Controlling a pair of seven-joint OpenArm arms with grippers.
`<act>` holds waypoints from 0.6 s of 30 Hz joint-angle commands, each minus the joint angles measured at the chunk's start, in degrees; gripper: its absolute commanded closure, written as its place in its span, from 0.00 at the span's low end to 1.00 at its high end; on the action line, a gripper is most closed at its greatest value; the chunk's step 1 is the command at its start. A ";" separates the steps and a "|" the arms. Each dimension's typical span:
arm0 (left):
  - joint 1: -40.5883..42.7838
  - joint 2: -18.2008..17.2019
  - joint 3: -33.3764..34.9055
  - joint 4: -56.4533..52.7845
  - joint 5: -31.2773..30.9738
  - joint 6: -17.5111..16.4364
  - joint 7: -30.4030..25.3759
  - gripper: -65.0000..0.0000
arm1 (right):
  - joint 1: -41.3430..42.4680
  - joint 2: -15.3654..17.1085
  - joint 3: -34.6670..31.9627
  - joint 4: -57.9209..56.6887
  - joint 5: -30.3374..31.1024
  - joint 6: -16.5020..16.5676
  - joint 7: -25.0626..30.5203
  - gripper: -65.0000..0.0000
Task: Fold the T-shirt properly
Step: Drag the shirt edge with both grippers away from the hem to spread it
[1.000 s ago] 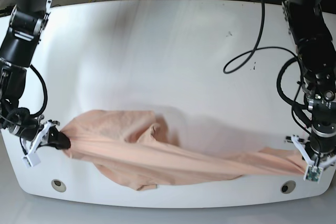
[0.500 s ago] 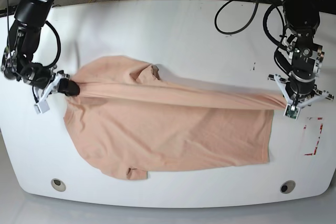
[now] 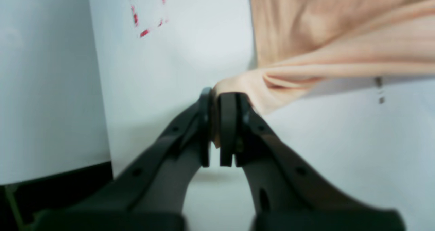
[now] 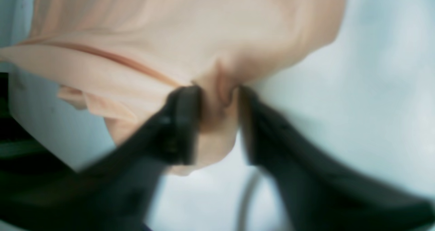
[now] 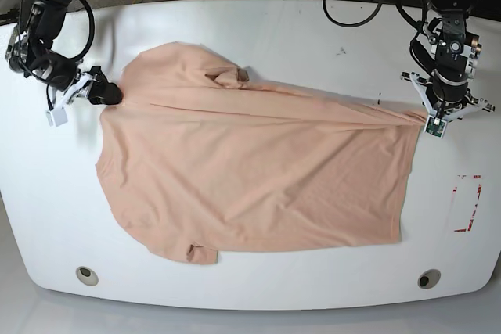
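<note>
plain peach T-shirt [image 5: 250,177], white table [image 5: 258,37]

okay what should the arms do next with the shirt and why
Probably keep the left gripper shut and close the right one again. The T-shirt lies spread across the table; the right gripper has its jaws parted around a bunched fold, while the left stays clamped on the cloth's edge.

No readable text, label, brand or number anywhere. On the white counter [image 5: 258,29], near its right edge, only a rectangle outlined in red dashes [image 5: 466,202], without letters or figures; seen again in the left wrist view [image 3: 146,10], equally wordless. A few small dark specks [image 5: 341,51] on the counter top, too small to read as signs. Nothing printed on the peach T-shirt [image 5: 258,177].
</note>
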 commanded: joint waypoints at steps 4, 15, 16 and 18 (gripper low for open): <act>0.54 -0.68 -0.37 0.94 0.84 0.71 -0.88 1.00 | -5.38 -0.64 6.55 5.76 8.09 0.49 -0.40 0.22; 0.27 0.46 -0.02 0.85 0.84 0.71 -0.88 1.00 | -14.52 -7.85 6.63 6.20 6.60 0.49 -0.05 0.31; 0.27 0.46 -0.02 0.85 0.84 0.71 -0.88 1.00 | -14.61 -8.73 6.46 6.29 5.54 0.49 -0.05 0.31; 0.27 0.46 -0.02 0.94 0.84 0.71 -0.88 1.00 | -14.61 -10.40 6.46 6.38 3.34 0.49 -0.05 0.31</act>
